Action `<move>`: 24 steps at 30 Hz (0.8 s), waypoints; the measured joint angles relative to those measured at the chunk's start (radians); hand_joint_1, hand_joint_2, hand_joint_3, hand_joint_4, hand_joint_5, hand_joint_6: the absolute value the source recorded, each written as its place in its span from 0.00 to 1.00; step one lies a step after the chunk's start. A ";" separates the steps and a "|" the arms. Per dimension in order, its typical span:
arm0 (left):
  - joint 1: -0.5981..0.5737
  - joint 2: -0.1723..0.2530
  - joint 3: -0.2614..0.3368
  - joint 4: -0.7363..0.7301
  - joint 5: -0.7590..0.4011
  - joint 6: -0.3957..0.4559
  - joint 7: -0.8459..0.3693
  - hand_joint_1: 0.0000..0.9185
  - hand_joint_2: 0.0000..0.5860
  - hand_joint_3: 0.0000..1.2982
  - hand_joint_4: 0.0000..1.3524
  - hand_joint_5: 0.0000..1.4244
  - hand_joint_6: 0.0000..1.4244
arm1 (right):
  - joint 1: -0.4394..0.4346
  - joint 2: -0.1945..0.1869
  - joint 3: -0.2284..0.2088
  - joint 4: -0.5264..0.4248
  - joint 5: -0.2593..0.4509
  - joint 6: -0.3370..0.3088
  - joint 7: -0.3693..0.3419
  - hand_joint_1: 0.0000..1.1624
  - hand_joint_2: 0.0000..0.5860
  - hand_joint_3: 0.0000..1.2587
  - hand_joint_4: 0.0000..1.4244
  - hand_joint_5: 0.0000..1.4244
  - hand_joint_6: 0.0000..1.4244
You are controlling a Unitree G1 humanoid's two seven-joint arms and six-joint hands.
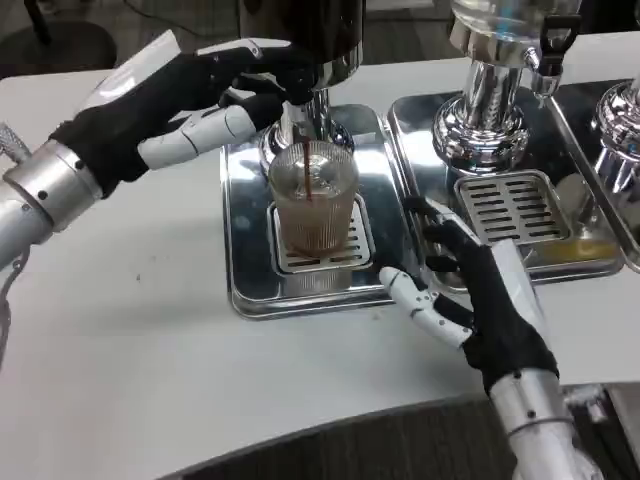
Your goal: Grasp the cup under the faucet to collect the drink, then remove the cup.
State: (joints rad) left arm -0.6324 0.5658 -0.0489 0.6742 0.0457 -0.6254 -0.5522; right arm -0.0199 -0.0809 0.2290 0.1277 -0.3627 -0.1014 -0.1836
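- Cup (313, 198), clear and ribbed, stands upright on the slotted grate (322, 258) of the left tray (245, 215), right under the faucet (300, 95).
- Drink, brown, fills about the lower half of the cup; a thin dark stream runs down into it from the faucet above.
- Left hand (195, 95) reaches in from the picture's left, raised at the level of the faucet, above and to the left of the cup. Its fingers (205, 130) stretch toward the faucet and its tap; the upper ones lie against the dark part there, though whether they press or grip it I cannot tell. It does not touch the cup.
- Right hand (480, 300) lies low over the table (150, 330), near the front right corner of the left tray and in front of the middle tray (415, 125). Its fingers are spread apart and hold nothing; one white fingertip (392, 280) points toward the left tray's front edge, just beside it. It is apart from the cup.
- Second dispenser (490, 105), chrome with a clear tank on top, stands on the middle tray behind its own grate (510, 208).
- A third chrome base (620, 130) shows at the right edge.
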 measured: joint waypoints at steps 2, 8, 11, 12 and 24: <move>0.005 0.001 0.001 -0.012 -0.001 0.004 0.000 0.00 0.10 0.20 0.18 0.21 0.34 | -0.031 -0.001 0.001 0.026 -0.001 -0.004 0.008 0.49 0.38 0.07 0.07 0.12 0.21; 0.014 0.003 0.003 -0.034 -0.002 0.021 -0.001 0.00 0.10 0.20 0.18 0.21 0.34 | -0.099 -0.006 0.011 0.076 -0.008 -0.006 0.016 0.50 0.34 0.00 0.01 0.06 0.16; 0.015 0.003 0.005 -0.038 -0.002 0.026 -0.004 0.00 0.10 0.20 0.18 0.21 0.34 | -0.122 -0.008 0.011 0.109 -0.007 -0.006 0.022 0.50 0.34 0.00 0.01 0.05 0.15; 0.015 0.003 0.005 -0.039 -0.003 0.026 -0.004 0.00 0.11 0.20 0.18 0.21 0.34 | -0.125 -0.008 0.011 0.113 -0.007 -0.006 0.022 0.50 0.34 0.00 0.01 0.05 0.15; 0.024 0.004 0.006 -0.055 -0.011 0.038 -0.004 0.00 0.11 0.20 0.18 0.21 0.34 | -0.247 -0.010 0.014 0.274 -0.002 -0.018 0.051 0.51 0.32 0.00 0.00 0.02 0.13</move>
State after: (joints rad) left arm -0.6086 0.5697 -0.0425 0.6188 0.0346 -0.5871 -0.5565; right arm -0.2672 -0.0910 0.2435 0.4016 -0.3651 -0.1191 -0.1324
